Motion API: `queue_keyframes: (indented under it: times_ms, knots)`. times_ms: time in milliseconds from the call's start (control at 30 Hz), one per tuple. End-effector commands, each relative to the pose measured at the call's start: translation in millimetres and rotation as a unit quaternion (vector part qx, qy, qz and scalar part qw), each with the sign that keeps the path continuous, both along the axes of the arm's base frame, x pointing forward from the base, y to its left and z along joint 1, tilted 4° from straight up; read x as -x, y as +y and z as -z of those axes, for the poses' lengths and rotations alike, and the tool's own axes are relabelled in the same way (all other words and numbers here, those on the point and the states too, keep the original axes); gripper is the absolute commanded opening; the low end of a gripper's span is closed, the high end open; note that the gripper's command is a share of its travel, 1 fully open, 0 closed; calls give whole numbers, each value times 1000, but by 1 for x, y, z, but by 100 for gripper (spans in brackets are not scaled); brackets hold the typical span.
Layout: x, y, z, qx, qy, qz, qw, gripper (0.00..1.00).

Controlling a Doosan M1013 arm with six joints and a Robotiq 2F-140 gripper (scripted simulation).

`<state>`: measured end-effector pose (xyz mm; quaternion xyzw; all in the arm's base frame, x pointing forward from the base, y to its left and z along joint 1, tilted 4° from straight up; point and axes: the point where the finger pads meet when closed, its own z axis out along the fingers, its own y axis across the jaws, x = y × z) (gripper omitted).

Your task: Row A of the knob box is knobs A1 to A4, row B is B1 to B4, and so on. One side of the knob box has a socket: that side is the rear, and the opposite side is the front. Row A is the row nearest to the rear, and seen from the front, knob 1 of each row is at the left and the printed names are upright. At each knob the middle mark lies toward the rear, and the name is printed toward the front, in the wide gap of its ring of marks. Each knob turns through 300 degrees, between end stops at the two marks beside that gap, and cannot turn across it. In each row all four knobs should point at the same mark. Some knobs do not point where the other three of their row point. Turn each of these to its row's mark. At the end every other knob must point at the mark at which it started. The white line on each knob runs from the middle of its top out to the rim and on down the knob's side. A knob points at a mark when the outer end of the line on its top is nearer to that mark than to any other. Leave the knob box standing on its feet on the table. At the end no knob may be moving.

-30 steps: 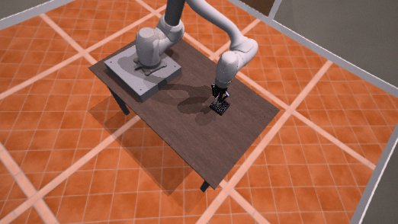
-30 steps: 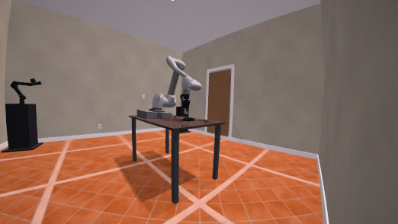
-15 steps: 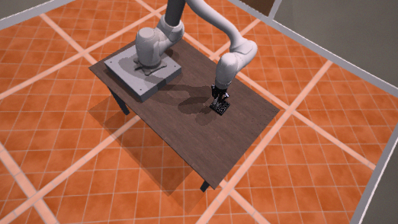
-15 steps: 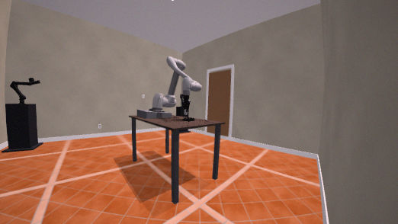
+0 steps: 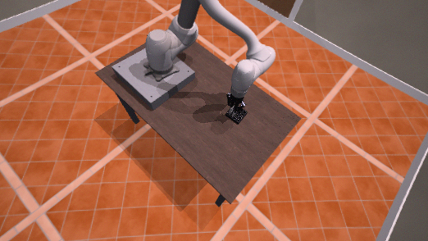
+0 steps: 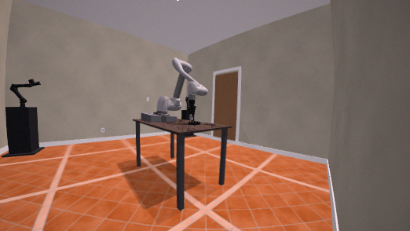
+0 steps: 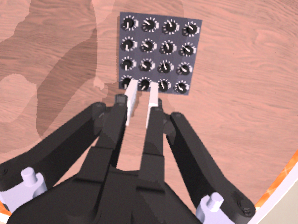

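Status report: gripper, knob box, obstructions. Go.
Black two-finger gripper narrowed, straddling a near-row knob; grip unconfirmed. Black square sixteen-knob box flat on brown wooden table. No obstructions seen.

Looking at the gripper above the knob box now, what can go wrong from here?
1. The gripper has narrow-set fingers over the near row of the knob box; coming down off-centre may nudge a neighbouring knob.
2. Pressing on that edge may tip or slide the small box on the table.
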<state>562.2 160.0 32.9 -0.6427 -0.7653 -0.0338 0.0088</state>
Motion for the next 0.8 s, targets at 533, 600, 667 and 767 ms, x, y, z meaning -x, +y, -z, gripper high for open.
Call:
queue_keyframes:
  times_ms: [533,600,667,767]
  knots:
    - [0,1,12,0,0,0,1000,12]
    - [0,1,13,0,0,0,1000,12]
    - [0,1,13,0,0,0,1000,12]
    - [0,1,13,0,0,0,1000,12]
